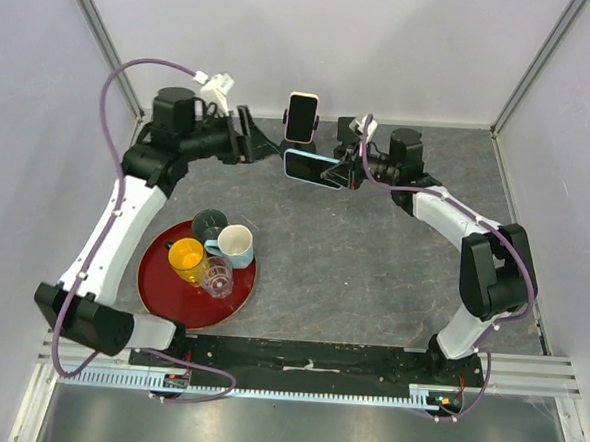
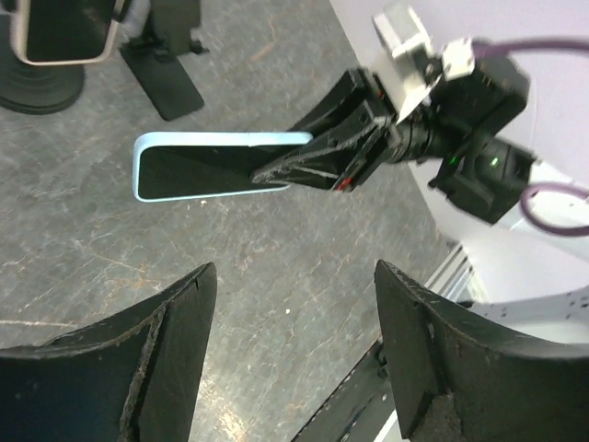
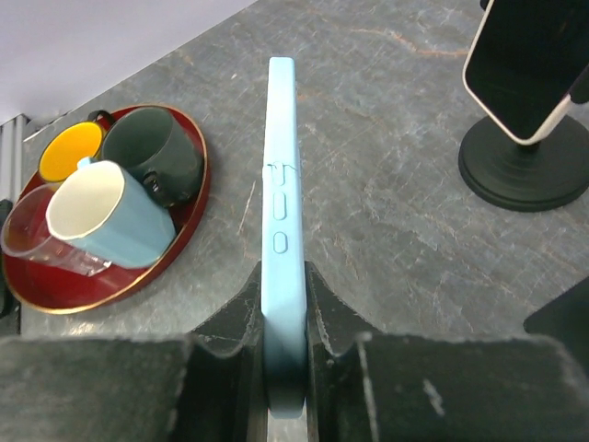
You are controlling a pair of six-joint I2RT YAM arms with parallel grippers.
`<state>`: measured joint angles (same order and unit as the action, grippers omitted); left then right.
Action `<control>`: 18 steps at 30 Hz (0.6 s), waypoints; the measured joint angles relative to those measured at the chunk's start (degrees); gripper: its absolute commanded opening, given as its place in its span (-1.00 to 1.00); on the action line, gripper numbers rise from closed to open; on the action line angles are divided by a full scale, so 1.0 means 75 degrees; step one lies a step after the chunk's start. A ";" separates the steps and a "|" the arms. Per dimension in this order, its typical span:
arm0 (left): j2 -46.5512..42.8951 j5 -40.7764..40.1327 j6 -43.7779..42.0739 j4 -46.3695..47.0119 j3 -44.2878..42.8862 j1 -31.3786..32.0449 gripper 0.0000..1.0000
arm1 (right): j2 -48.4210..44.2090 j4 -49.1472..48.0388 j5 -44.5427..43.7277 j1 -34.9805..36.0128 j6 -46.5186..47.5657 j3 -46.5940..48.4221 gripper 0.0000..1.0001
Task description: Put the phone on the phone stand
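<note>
Grey stone-look table. Right gripper [image 3: 283, 299] pinches one end of the blue phone [image 3: 281, 175], which juts left in the air; left gripper [image 2: 294, 276] gapes empty opposite. That end-only pinch could let the phone pivot or slip before it reaches the empty stand [image 2: 164, 78] beyond.

Red tray [image 1: 173, 305] holds yellow cup [image 1: 186, 257]; green mug [image 1: 211, 223]; blue mug [image 1: 233, 243]; glass [image 1: 217, 274]

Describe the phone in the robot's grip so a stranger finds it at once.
At the far middle of the grey table, a pale phone stands on a stand. Just before it, the right gripper holds the second phone. Only this one is light blue and turned sideways.
</note>
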<state>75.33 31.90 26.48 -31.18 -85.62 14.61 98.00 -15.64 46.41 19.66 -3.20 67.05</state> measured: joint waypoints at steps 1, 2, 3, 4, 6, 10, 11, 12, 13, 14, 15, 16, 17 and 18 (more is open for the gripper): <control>0.0233 0.0035 -0.0178 0.0009 -0.0067 0.0195 0.50 | 0.0000 0.0178 0.0248 -0.0143 0.0085 0.0047 -1.00; 0.0393 0.0073 -0.0297 0.0015 -0.0099 0.0312 0.50 | 0.0000 0.0280 0.0411 -0.0239 0.0146 0.0064 -1.00; 0.0609 0.0181 -0.0440 0.0017 -0.0119 0.0443 0.50 | 0.0000 0.0408 0.0595 -0.0376 0.0201 0.0082 -1.00; 0.0813 0.0265 -0.0565 0.0026 -0.0119 0.0545 0.50 | -0.0003 0.0525 0.0764 -0.0487 0.0245 0.0082 -1.00; 0.1201 0.0568 -0.0790 0.0044 -0.0119 0.0676 0.50 | -0.0003 0.0761 0.1078 -0.0720 0.0335 0.0085 -1.00; 0.1658 0.1026 -0.1174 0.0210 -0.0119 0.0705 0.50 | -0.0003 0.1084 0.1600 -0.1070 0.0414 0.0085 -1.00; 0.1714 0.1137 -0.1250 0.0236 -0.0119 0.0705 0.50 | -0.0003 0.1154 0.1711 -0.1128 0.0428 0.0099 -1.00; 0.1766 0.1274 -0.1335 0.0283 -0.0119 0.0705 0.50 | -0.0003 0.1227 0.1821 -0.1172 0.0437 0.0119 -1.00; 0.1818 0.1416 -0.1411 0.0341 -0.0119 0.0705 0.50 | -0.0003 0.1262 0.1909 -0.1192 0.0443 0.0137 -1.00; 0.1868 0.1536 -0.1480 0.0391 -0.0119 0.0705 0.50 | -0.0003 0.1326 0.2028 -0.1195 0.0455 0.0175 -1.00; 0.1909 0.1612 -0.1524 0.0414 -0.0117 0.0705 0.50 | 0.0000 0.1373 0.2104 -0.1192 0.0460 0.0210 -1.00; 0.1955 0.1673 -0.1571 0.0452 -0.0114 0.0705 0.50 | 0.0000 0.1437 0.2200 -0.1186 0.0466 0.0259 -1.00; 0.2005 0.1751 -0.1614 0.0501 -0.0105 0.0705 0.50 | 0.0000 0.1510 0.2294 -0.1174 0.0484 0.0318 -1.00; 0.2052 0.1813 -0.1667 0.0527 -0.0087 0.0708 0.49 | 0.0000 0.1614 0.2369 -0.1139 0.0554 0.0385 -1.00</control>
<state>90.72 45.50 13.98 -27.22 -86.28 19.92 98.00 -3.53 64.18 11.11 0.95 69.93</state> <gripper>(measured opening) 0.752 0.198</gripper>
